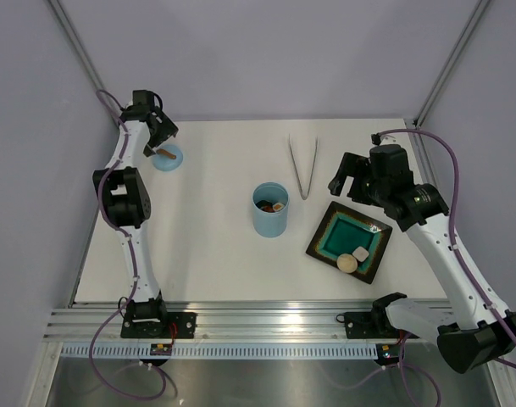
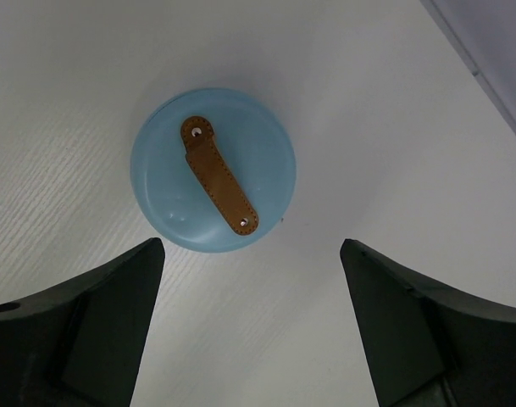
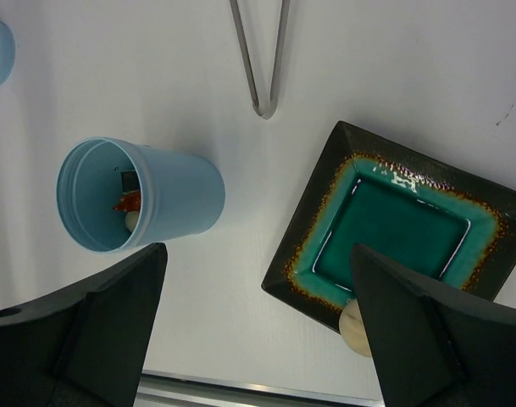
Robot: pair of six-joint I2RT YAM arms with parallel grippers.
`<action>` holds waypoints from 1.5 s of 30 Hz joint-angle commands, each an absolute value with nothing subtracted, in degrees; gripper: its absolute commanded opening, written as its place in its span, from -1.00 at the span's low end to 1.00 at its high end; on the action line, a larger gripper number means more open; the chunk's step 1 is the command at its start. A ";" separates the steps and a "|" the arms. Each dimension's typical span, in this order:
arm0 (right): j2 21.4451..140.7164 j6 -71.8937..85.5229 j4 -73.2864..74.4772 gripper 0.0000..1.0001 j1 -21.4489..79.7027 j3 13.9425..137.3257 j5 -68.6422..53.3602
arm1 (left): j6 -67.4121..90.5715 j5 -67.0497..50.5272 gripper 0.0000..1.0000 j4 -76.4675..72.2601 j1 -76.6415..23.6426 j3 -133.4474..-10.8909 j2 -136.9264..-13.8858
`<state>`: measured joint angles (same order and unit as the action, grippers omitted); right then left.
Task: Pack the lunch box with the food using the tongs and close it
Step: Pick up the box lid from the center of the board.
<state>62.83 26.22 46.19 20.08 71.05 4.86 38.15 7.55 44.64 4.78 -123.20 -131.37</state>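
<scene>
Two bits of food (image 1: 349,262) sit on the lower edge of the dark square plate with the teal middle (image 1: 346,233), at the lower right of the top view. One is a round beige bun and one is a small white cube. More food is down inside the tall light blue plastic lunch box (image 1: 269,212), which stands upright with no cover in the middle of the frame. The thin silver metal tongs (image 1: 303,165) lie flat on the white table (image 1: 215,263), just up and right of the lunch box. Nothing holds them.

The right gripper (image 1: 346,188) hangs beside the tongs, over the plate's top corner. Its fingers are spread wide and have nothing in them. The left gripper (image 2: 251,254) is at the upper left, right over the small flat blue round lid with the brown strap (image 2: 213,181). Its fingers are wide apart too, and it grips nothing.

I think the packing is not finished, but the lid comes first. To grip the tongs well, the right gripper should come down across the middle of the two thin arms, so a squeeze brings the tips together. If it grabs too near the joined end, they may not pinch. For the lid, the left gripper should go down with the brown strap between its fingers, so it lifts flat and does not slide away.
</scene>
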 commanded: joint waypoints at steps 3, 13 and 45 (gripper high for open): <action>61.35 27.68 47.29 0.91 19.86 69.96 4.92 | 41.31 10.11 0.74 39.29 5.45 -122.96 -133.59; 62.22 28.65 47.63 0.91 19.78 69.52 5.97 | 44.73 10.37 0.57 39.11 6.15 -123.66 -137.55; 61.17 31.64 46.94 0.89 19.86 67.33 8.70 | 34.99 5.45 -1.00 35.33 4.05 -109.70 -114.98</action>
<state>61.93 30.72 48.29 20.08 67.79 6.61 40.34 8.29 39.29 6.15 -111.39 -125.99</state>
